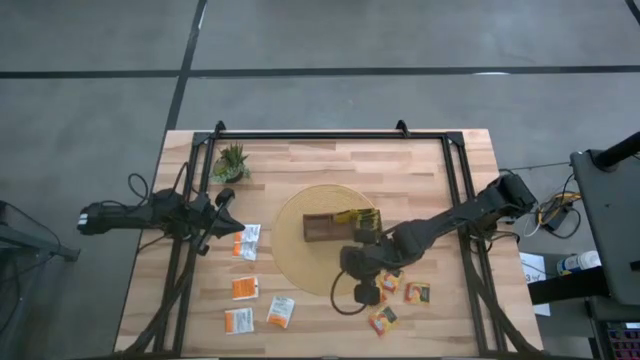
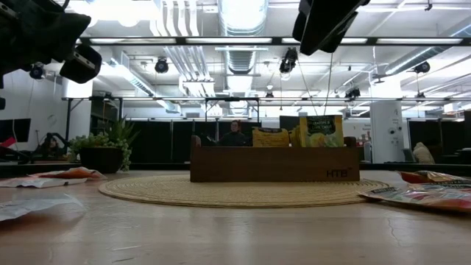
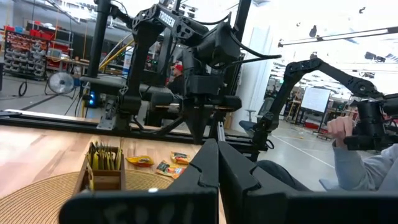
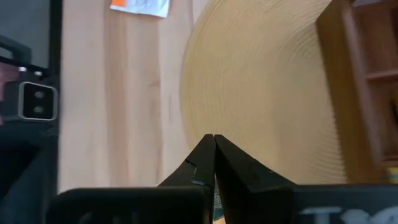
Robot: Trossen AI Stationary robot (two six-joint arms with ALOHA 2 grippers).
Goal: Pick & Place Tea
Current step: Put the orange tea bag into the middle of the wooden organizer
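Sachets (image 1: 246, 242) are judged light, flat and flimsy; an edge pinch is advised. Both grippers (image 4: 214, 138) (image 3: 218, 144) are seen pressed together, empty.

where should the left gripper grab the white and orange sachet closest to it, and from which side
Probably by an edge, from straight above. The sachet lies flat on the bare table, overlapping another packet, so there is nothing to pinch from the side. The left gripper is shut and would need to open first, then close across a free edge or corner to lift it.
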